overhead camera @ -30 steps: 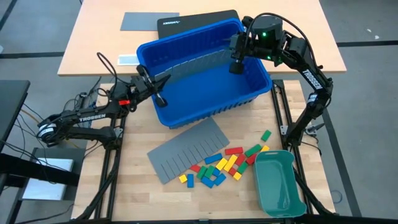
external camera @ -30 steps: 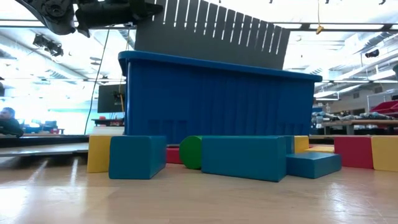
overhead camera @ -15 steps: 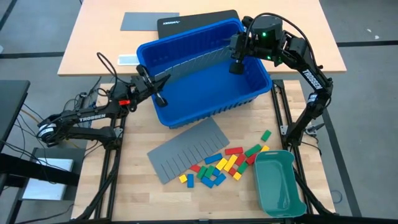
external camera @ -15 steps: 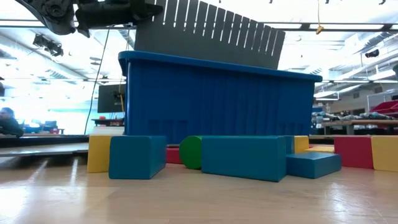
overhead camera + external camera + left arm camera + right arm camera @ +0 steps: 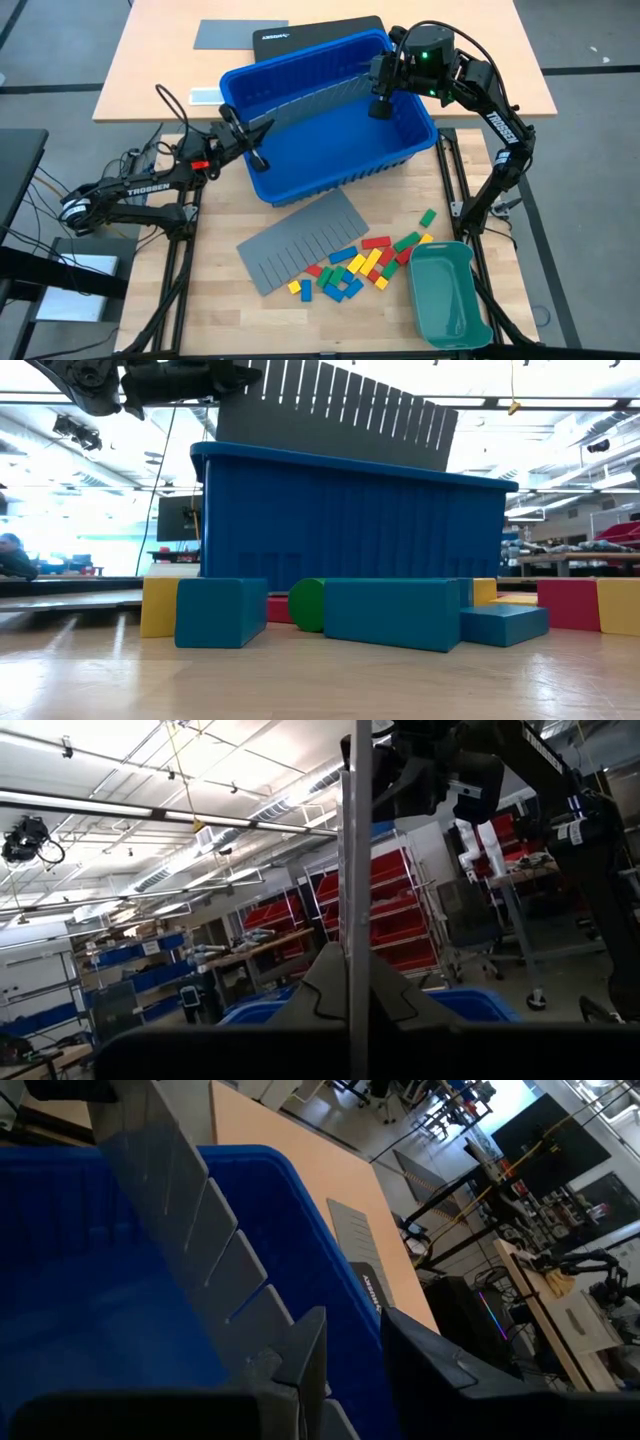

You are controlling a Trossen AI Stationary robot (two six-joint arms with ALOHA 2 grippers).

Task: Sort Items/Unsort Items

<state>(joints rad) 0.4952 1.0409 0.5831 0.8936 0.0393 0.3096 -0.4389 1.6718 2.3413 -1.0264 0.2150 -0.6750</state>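
- In the low view the blue bin [image 5: 350, 510] fills the middle and hides the table behind it; only the front few blocks [image 5: 395, 613] show, and the right gripper's fingertips are out of sight there.
- In the left wrist view the grey divider sheet [image 5: 356, 870] is seen edge-on as a thin vertical strip, and the fingers below it are a dark blur.
- The left gripper [image 5: 258, 157] sits at the bin's left rim, clenched on one end of the divider sheet [image 5: 310, 100] that stands on edge across the inside of the bin [image 5: 330, 175].
- The right gripper [image 5: 379, 108] is at the bin's far right corner, fingers narrowly apart around the other end of the same sheet; the right wrist view shows the slotted sheet [image 5: 200, 1260] running away from between its fingers.
- A second grey slotted sheet [image 5: 300, 238] lies flat on the table [image 5: 225, 300] in front of the bin.
- The red, yellow, green and blue blocks [image 5: 360, 265] lie in a loose heap just beside that flat sheet, touched by no gripper.
- A teal tray [image 5: 448, 292] stands to the right of the heap.
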